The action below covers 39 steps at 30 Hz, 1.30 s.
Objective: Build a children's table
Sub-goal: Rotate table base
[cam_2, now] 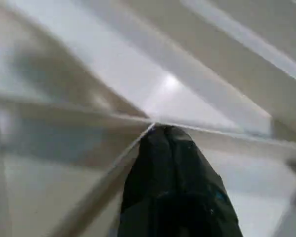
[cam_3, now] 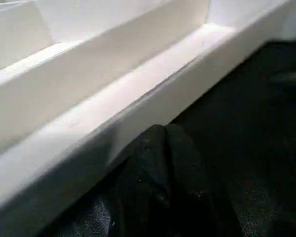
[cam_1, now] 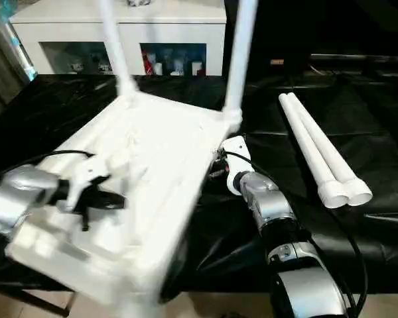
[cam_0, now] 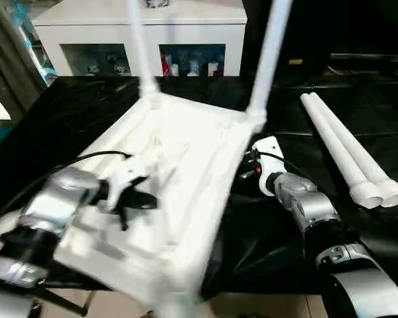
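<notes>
Centre frame, upturned table (cam_0: 179,165) tilting, left gripper (cam_0: 134,199) clenched on its ribs, right gripper (cam_3: 160,148) clenched empty at rim; risking sliding off, toppling fitted legs (cam_0: 268,59).

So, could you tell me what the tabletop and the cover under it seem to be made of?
Tabletop: probably moulded plastic, white and smooth, with ribs cast into its underside. Cover: looks like thin black plastic sheeting, glossy and creased.
</notes>
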Tool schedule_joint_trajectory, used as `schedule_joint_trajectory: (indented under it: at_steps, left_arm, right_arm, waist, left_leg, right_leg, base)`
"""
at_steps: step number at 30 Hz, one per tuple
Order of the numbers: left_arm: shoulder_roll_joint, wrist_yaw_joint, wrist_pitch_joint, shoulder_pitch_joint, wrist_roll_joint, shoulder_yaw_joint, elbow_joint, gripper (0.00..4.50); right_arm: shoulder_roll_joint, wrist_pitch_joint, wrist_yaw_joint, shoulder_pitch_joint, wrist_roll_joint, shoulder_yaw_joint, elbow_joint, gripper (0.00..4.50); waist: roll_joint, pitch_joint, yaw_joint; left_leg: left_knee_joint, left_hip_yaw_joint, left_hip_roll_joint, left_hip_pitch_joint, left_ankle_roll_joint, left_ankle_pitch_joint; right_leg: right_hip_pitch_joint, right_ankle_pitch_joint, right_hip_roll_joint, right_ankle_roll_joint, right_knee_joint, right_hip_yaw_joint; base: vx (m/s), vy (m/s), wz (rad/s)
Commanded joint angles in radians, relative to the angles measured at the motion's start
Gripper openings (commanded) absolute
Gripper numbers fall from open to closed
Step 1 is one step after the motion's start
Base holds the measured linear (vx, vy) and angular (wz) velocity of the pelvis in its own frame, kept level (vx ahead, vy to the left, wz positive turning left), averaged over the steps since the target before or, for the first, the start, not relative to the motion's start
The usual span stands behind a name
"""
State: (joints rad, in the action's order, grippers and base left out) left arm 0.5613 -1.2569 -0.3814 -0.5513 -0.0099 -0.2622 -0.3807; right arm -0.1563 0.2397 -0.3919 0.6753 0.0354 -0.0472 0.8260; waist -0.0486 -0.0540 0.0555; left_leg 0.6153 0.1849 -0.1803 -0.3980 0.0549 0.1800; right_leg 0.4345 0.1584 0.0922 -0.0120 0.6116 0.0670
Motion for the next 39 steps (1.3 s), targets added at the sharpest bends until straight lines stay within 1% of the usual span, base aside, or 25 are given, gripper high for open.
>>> schedule_joint_trajectory:
  at_steps: [1,3,4,5,7,10,11,12,14,16,19,20,21,24,26,27,29,32,33,34,35,36,37,38,39]
  left_arm:
    - [-0.046,0.015,0.065,-0.054,-0.017,-0.014,-0.020,0.00]
    - [-0.094,0.098,0.133,-0.107,0.025,-0.015,-0.124,0.00]
    - [-0.095,0.099,0.134,-0.108,0.025,-0.015,-0.126,0.00]
    - [-0.132,0.202,0.180,-0.157,0.060,-0.005,-0.220,0.00]
    - [-0.160,0.288,0.213,-0.199,0.077,0.009,-0.295,0.00]
    - [-0.192,0.412,0.254,-0.254,0.100,0.027,-0.389,0.00]
    - [-0.195,0.429,0.258,-0.261,0.104,0.027,-0.401,0.00]
    - [-0.205,0.525,0.288,-0.301,0.138,0.018,-0.485,0.00]
    - [-0.209,0.566,0.297,-0.316,0.149,0.016,-0.519,0.00]
    - [-0.220,0.688,0.340,-0.355,0.181,0.018,-0.626,0.00]
    - [-0.241,0.839,0.406,-0.377,0.177,0.054,-0.700,0.00]
    - [-0.242,0.842,0.407,-0.377,0.177,0.056,-0.701,0.00]
    - [-0.254,0.903,0.435,-0.376,0.166,0.078,-0.719,0.00]
    - [-0.271,0.914,0.477,-0.370,0.132,0.118,-0.726,0.00]
    - [-0.287,0.858,0.491,-0.359,0.066,0.171,-0.691,0.00]
    - [-0.297,0.751,0.498,-0.336,-0.012,0.212,-0.619,0.00]
    - [-0.295,0.633,0.473,-0.294,-0.075,0.219,-0.511,0.00]
    - [-0.275,0.458,0.359,-0.212,-0.179,0.199,-0.316,0.00]
    - [-0.238,0.370,0.268,-0.153,-0.235,0.165,-0.178,0.00]
    - [-0.210,0.319,0.213,-0.118,-0.265,0.140,-0.097,0.00]
    - [-0.155,0.245,0.150,-0.071,-0.286,0.086,0.003,0.00]
    - [-0.113,0.195,0.112,-0.041,-0.292,0.045,0.065,0.00]
    - [-0.084,0.159,0.090,-0.021,-0.289,0.019,0.101,0.00]
    - [-0.022,0.091,0.039,0.019,-0.277,-0.029,0.172,0.00]
    - [-0.007,0.073,0.023,0.030,-0.273,-0.037,0.191,0.00]
  right_arm:
    - [0.032,-0.018,-0.044,0.022,0.003,-0.027,0.000,0.06]
    - [0.033,-0.021,-0.052,0.019,0.001,-0.032,-0.004,0.06]
    - [0.033,-0.021,-0.052,0.019,0.001,-0.032,-0.004,0.06]
    - [0.032,-0.028,-0.057,0.021,0.000,-0.031,-0.001,0.06]
    - [0.031,-0.034,-0.058,0.023,-0.002,-0.029,0.004,0.06]
    - [0.027,-0.043,-0.051,0.025,-0.005,-0.022,0.008,0.06]
    - [0.026,-0.044,-0.050,0.025,-0.005,-0.021,0.008,0.06]
    - [0.018,-0.046,-0.039,0.026,-0.004,-0.010,0.000,0.06]
    - [0.014,-0.047,-0.034,0.027,-0.001,-0.003,-0.006,0.06]
    - [0.006,-0.053,-0.010,0.027,0.002,0.016,-0.024,0.06]
    - [-0.002,-0.073,0.062,0.033,0.000,0.051,-0.043,0.06]
    - [-0.002,-0.074,0.064,0.033,0.000,0.052,-0.044,0.06]
    - [-0.008,-0.085,0.089,0.034,0.000,0.066,-0.063,0.06]
    - [-0.027,-0.032,0.151,0.027,-0.015,0.085,-0.138,0.06]
    - [-0.049,0.028,0.175,0.026,-0.026,0.096,-0.190,0.06]
    - [-0.080,0.096,0.131,0.018,0.009,0.121,-0.260,0.06]
    - [-0.110,0.147,0.122,0.010,0.017,0.138,-0.311,0.06]
    - [-0.139,0.192,0.121,-0.003,0.026,0.156,-0.353,0.06]
    - [-0.161,0.214,0.114,-0.013,0.024,0.159,-0.376,0.06]
    - [-0.174,0.232,0.111,-0.021,0.022,0.158,-0.393,0.06]
    - [-0.195,0.252,0.094,-0.033,0.020,0.152,-0.413,0.06]
    - [-0.210,0.265,0.079,-0.041,0.018,0.146,-0.426,0.06]
    - [-0.221,0.281,0.066,-0.049,0.019,0.139,-0.441,0.06]
    - [-0.248,0.316,0.026,-0.071,0.018,0.120,-0.478,0.06]
    - [-0.256,0.328,0.014,-0.078,0.017,0.114,-0.491,0.06]
  waist:
    - [0.003,0.078,0.000]
    - [0.002,0.079,-0.001]
    - [0.001,0.080,-0.003]
    - [0.001,0.080,-0.004]
    - [0.004,0.080,-0.004]
    - [0.006,0.080,-0.007]
    - [0.006,0.082,-0.008]
    - [0.004,0.082,-0.010]
    - [0.005,0.084,-0.012]
    - [0.007,0.088,-0.012]
    - [0.009,0.090,-0.012]
    - [0.009,0.091,-0.012]
    - [0.013,0.091,-0.008]
    - [0.009,0.089,-0.006]
    - [0.012,0.087,-0.003]
    - [0.012,0.086,0.000]
    - [0.017,0.085,0.012]
    - [0.018,0.082,0.014]
    - [0.016,0.081,0.010]
    - [0.015,0.085,0.014]
    - [0.015,0.080,0.007]
    - [0.021,0.085,0.011]
    - [0.017,0.072,0.002]
    - [0.018,0.072,0.002]
    - [0.015,0.067,-0.001]
  left_leg:
    - [-0.074,-0.012,-0.037,0.023,-0.033,0.174]
    - [-0.072,-0.011,-0.033,0.021,-0.039,0.167]
    - [-0.071,-0.010,-0.031,0.021,-0.040,0.169]
    - [-0.071,-0.011,-0.031,0.020,-0.043,0.176]
    - [-0.070,-0.013,-0.030,0.024,-0.036,0.211]
    - [-0.072,-0.017,-0.030,0.018,-0.034,0.211]
    - [-0.071,-0.017,-0.030,0.018,-0.036,0.205]
    - [-0.069,-0.015,-0.029,0.019,-0.041,0.203]
    - [-0.068,-0.018,-0.029,0.013,-0.053,0.182]
    - [-0.065,-0.018,-0.028,0.015,-0.065,0.156]
    - [-0.059,-0.015,-0.024,0.013,-0.094,0.118]
    - [-0.059,-0.014,-0.025,0.014,-0.098,0.115]
    - [-0.057,-0.013,-0.025,0.014,-0.112,0.109]
    - [-0.058,-0.013,-0.026,0.016,-0.113,0.122]
    - [-0.061,-0.013,-0.027,0.019,-0.103,0.132]
    - [-0.061,-0.012,-0.028,0.021,-0.099,0.142]
    - [-0.062,-0.012,-0.034,0.020,-0.102,0.134]
    - [-0.063,-0.009,-0.038,0.019,-0.099,0.129]
    - [-0.061,-0.005,-0.034,0.018,-0.096,0.144]
    - [-0.062,-0.010,-0.039,0.021,-0.088,0.138]
    - [-0.066,-0.007,-0.039,0.012,-0.091,0.129]
    - [-0.066,-0.014,-0.044,0.017,-0.079,0.133]
    - [-0.067,-0.003,-0.038,0.021,-0.073,0.173]
    - [-0.067,-0.005,-0.036,0.024,-0.061,0.195]
    - [-0.074,-0.007,-0.040,0.022,-0.045,0.225]
  right_leg:
    - [-0.071,0.147,0.051,-0.253,-0.055,-0.042]
    - [-0.072,0.134,0.047,-0.248,-0.057,-0.040]
    - [-0.073,0.125,0.045,-0.246,-0.057,-0.040]
    - [-0.074,0.130,0.045,-0.245,-0.059,-0.039]
    - [-0.074,0.174,0.047,-0.230,-0.065,-0.038]
    - [-0.078,0.211,0.050,-0.215,-0.068,-0.035]
    - [-0.078,0.202,0.049,-0.218,-0.067,-0.036]
    - [-0.074,0.196,0.045,-0.221,-0.069,-0.035]
    - [-0.080,0.160,0.047,-0.227,-0.064,-0.033]
    - [-0.081,0.111,0.045,-0.234,-0.059,-0.033]
    - [-0.081,0.066,0.043,-0.249,-0.059,-0.031]
    - [-0.081,0.060,0.044,-0.253,-0.057,-0.031]
    - [-0.080,0.064,0.045,-0.260,-0.057,-0.030]
    - [-0.077,0.097,0.044,-0.251,-0.062,-0.030]
    - [-0.076,0.122,0.043,-0.249,-0.064,-0.029]
    - [-0.075,0.135,0.044,-0.251,-0.065,-0.030]
    - [-0.079,0.137,0.050,-0.261,-0.060,-0.033]
    - [-0.075,0.145,0.050,-0.265,-0.057,-0.034]
    - [-0.069,0.170,0.045,-0.255,-0.061,-0.034]
    - [-0.075,0.165,0.051,-0.256,-0.054,-0.034]
    - [-0.071,0.167,0.046,-0.251,-0.056,-0.034]
    - [-0.077,0.180,0.053,-0.245,-0.046,-0.034]
    - [-0.058,0.240,0.040,-0.226,-0.066,-0.035]
    - [-0.062,0.272,0.041,-0.216,-0.066,-0.035]
    - [-0.061,0.332,0.041,-0.191,-0.070,-0.037]
  base:
    - [0.000,0.000,0.00]
    - [0.000,0.000,0.00]
    - [0.000,0.000,0.00]
    - [0.000,0.000,0.00]
    - [0.000,0.000,0.00]
    - [0.000,0.000,0.00]
    - [0.000,0.000,0.00]
    - [0.000,0.000,0.00]
    - [0.000,0.000,0.00]
    - [0.000,0.000,0.00]
    - [0.000,0.000,0.00]
    - [0.000,0.000,0.00]
    - [0.000,0.000,0.00]
    - [0.000,0.000,0.00]
    - [0.000,0.000,0.00]
    - [0.000,0.000,0.00]
    - [0.000,0.000,0.00]
    - [0.000,0.000,0.00]
    - [0.000,0.000,0.00]
    - [0.000,0.000,0.00]
    - [0.000,0.000,0.00]
    - [0.000,0.000,0.00]
    - [0.000,0.000,0.00]
    - [0.000,0.000,0.00]
    - [0.000,0.000,0.00]
